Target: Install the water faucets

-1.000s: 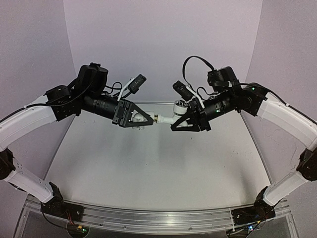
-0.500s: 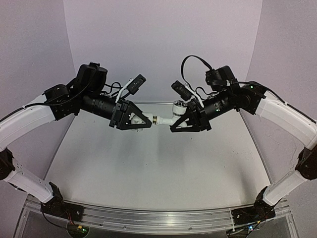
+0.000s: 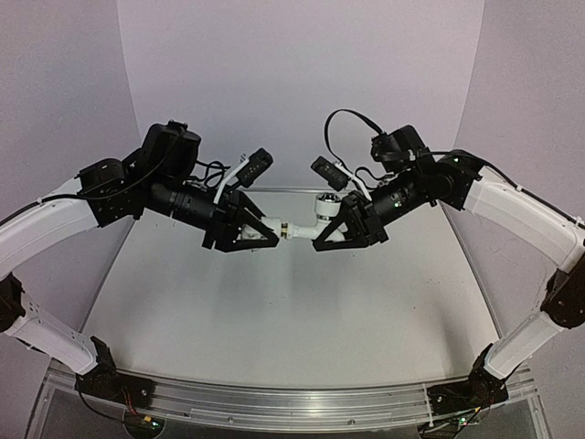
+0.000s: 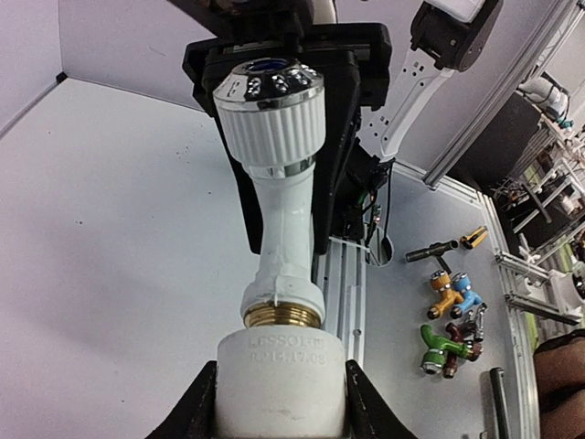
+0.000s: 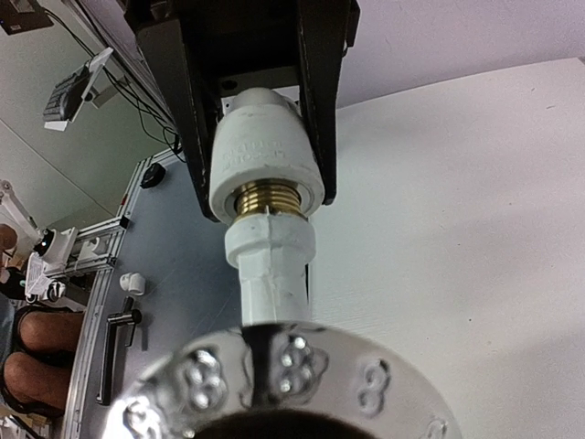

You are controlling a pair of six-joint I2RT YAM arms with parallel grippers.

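A white water faucet (image 3: 322,219) and a short white cylindrical fitting (image 3: 271,226) hang in mid-air above the table, joined end to end at the brass thread (image 3: 288,230). My left gripper (image 3: 265,229) is shut on the fitting (image 4: 281,380), one finger on each side. My right gripper (image 3: 331,229) is shut on the faucet near its ribbed knob (image 4: 271,110). A few brass turns (image 4: 281,316) still show between faucet body and fitting. In the right wrist view the chrome knob cap (image 5: 283,384) fills the foreground and hides my own fingers; the fitting (image 5: 260,151) sits beyond it.
The white table (image 3: 292,311) lies below both arms, with flat walls behind. An aluminium rail (image 4: 340,283) runs along the table's edge. Beyond it, several coloured faucets (image 4: 452,320) lie on a grey surface. Small parts (image 5: 128,293) lie on that grey surface in the right wrist view.
Both wrists have rolled about the shared axis, and the joined faucet and fitting sit slightly lower in the top view. Both grips are unchanged.
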